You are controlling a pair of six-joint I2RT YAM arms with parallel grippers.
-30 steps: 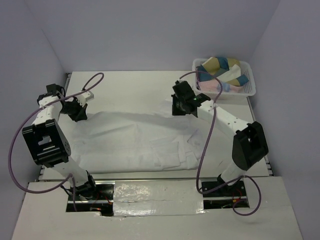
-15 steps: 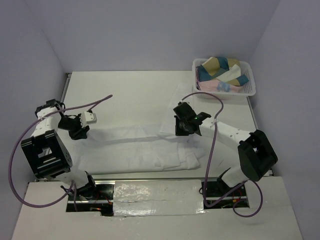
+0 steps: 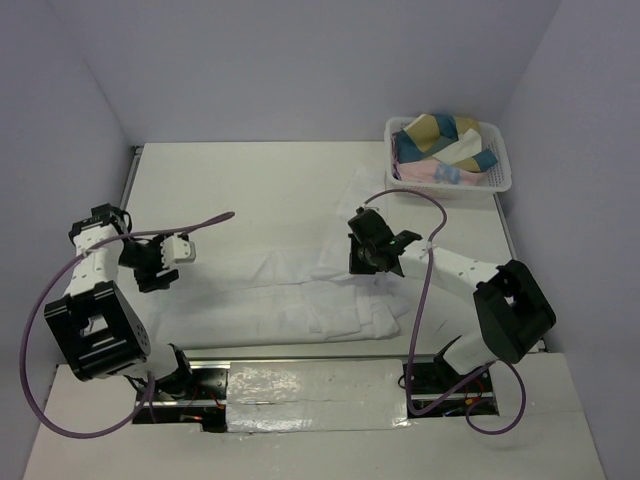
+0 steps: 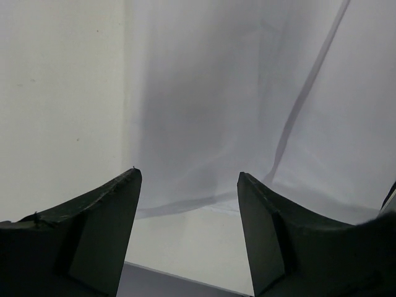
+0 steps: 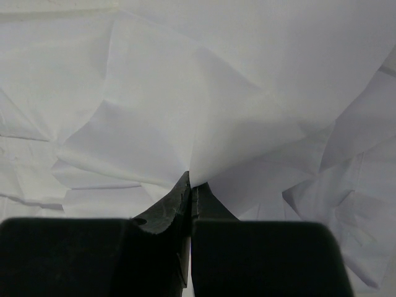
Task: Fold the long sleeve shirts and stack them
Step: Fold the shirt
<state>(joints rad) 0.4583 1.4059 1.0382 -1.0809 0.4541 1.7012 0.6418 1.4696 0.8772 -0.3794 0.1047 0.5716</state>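
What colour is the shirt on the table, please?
The shirt is plain white, clearest in the right wrist view.

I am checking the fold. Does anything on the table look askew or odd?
The thin white long-sleeved shirt lies rumpled and uneven, one fold pinched in the shut right gripper; the left gripper is open, holding nothing.

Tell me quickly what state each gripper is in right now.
Left gripper: open, nothing between its fingers.
Right gripper: shut on the thin white cloth long sleeve shirt.
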